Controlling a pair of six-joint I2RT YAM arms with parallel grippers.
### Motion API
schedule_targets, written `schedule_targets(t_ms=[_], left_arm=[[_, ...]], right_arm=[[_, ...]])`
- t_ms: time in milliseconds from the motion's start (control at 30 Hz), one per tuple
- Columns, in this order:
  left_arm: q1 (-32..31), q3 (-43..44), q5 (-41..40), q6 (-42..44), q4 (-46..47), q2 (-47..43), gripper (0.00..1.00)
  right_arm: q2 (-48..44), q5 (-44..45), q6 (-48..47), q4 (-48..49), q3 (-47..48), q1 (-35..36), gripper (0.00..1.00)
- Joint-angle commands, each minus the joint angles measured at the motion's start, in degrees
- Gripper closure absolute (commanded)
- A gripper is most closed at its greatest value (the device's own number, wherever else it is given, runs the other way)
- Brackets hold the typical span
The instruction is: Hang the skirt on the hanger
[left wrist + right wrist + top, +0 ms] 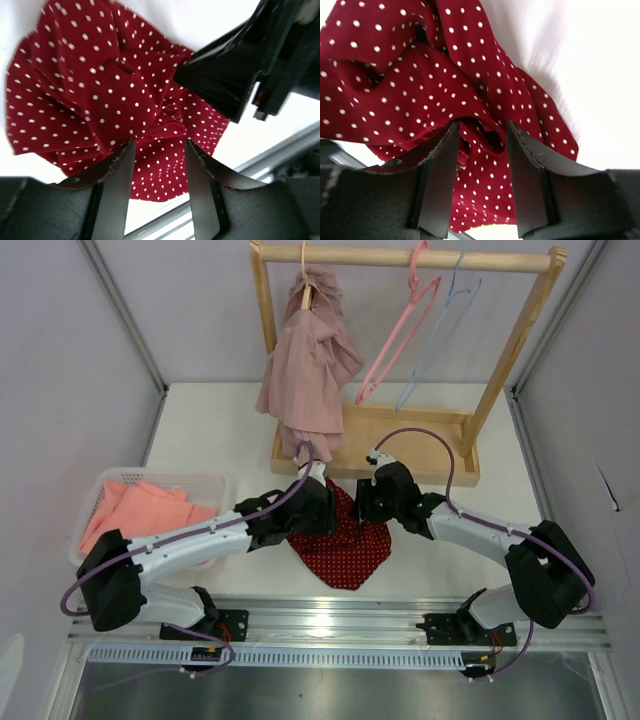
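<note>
The skirt [343, 550], dark red with white dots, lies crumpled on the white table between my two arms. My left gripper [330, 518] hovers over its left edge. In the left wrist view, that gripper [160, 147] is open, with the skirt [90, 85] just beyond its tips. My right gripper [364, 512] reaches in from the right and shows as a black block [235, 75] in the left wrist view. In its own view the right gripper [481, 127] is open, straddling a raised fold of the skirt [420, 75]. A bare pink hanger [400, 335] and a bare blue hanger [440, 325] hang on the rack.
A wooden rack [400, 258] stands at the back, its base tray [400, 445] just behind the grippers. A pink garment [310, 360] hangs on a wooden hanger at its left end. A white basket [215, 483] with salmon cloth [140, 510] sits at the left. A metal rail [330, 620] lines the near edge.
</note>
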Motion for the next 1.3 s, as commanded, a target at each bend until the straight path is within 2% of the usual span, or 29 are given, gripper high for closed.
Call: schedule_targets(t_ms=[0, 100, 300, 633, 767, 900, 1133, 1267], left_arm=[[-1.68, 1.63, -4.25, -3.96, 3.04, 5.01, 0.51], [-3.70, 4.81, -6.09, -4.48, 1.82, 8.63, 0.53], [-5.73, 5.78, -8.29, -7.74, 1.90, 13.30, 0.53], [-9.50, 8.59, -11.46, -8.26, -0.74, 16.55, 0.44], [-10.65, 11.22, -12.95, -8.97, -3.54, 17.87, 0.44], [-11.35, 11.58, -14.27, -10.02, -5.13, 19.10, 0.45], [-12.32, 13.43, -18.04, -13.18, -9.79, 21.47, 0.57], [-12.41, 13.78, -19.28, -13.62, -10.23, 22.87, 0.59]], right_arm=[[1.78, -1.63, -1.21, 2.36, 2.84, -0.28, 0.54], [2.04, -0.75, -0.77, 1.66, 2.57, -0.28, 0.57], [1.95, -1.54, -0.33, 2.36, 1.78, -0.29, 0.60], [1.17, -1.36, -0.51, 1.74, 2.05, -0.20, 0.72], [0.99, -1.27, -0.51, 1.83, 1.96, -0.11, 0.76], [0.81, -1.62, -0.42, 1.83, 2.13, -0.02, 0.81], [0.55, -1.63, -0.42, 1.65, 2.57, 0.15, 0.87], [0.64, -1.72, -0.33, 1.74, 2.84, 0.33, 0.89]])
